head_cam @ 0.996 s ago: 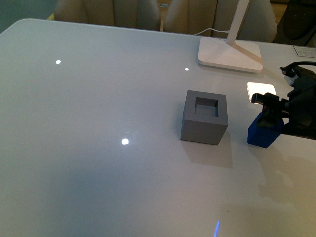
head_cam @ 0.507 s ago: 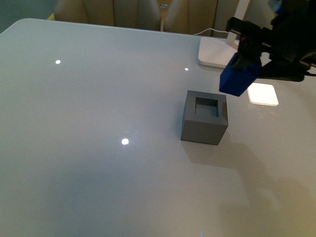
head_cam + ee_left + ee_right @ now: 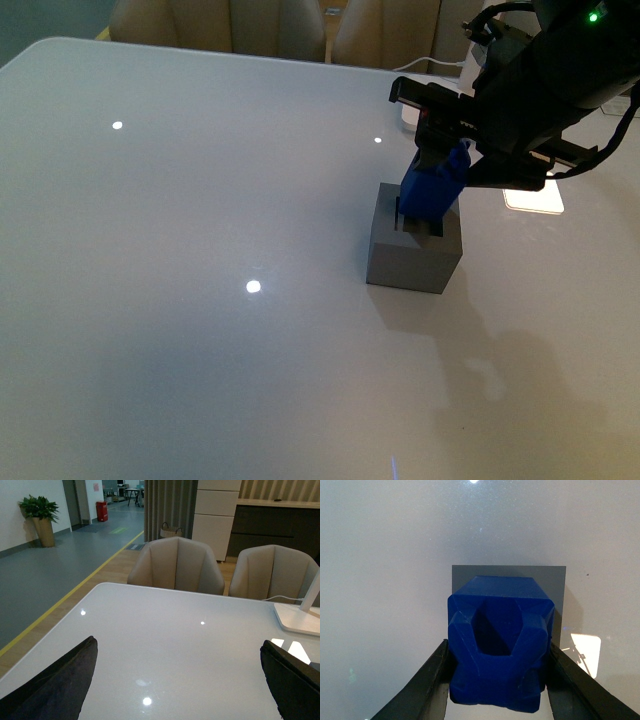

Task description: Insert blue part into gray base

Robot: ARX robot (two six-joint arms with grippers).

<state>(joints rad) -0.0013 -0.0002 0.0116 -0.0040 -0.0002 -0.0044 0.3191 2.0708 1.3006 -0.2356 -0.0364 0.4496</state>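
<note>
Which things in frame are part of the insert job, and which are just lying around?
In the job:
- blue part, held in the right gripper
- gray base, right beneath it

Just about:
- white lamp on the table's far side
- chairs behind the table
- potted plant across the room
- left gripper, open, holding nothing

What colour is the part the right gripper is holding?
Deep blue; the part shows best in the right wrist view.
</note>
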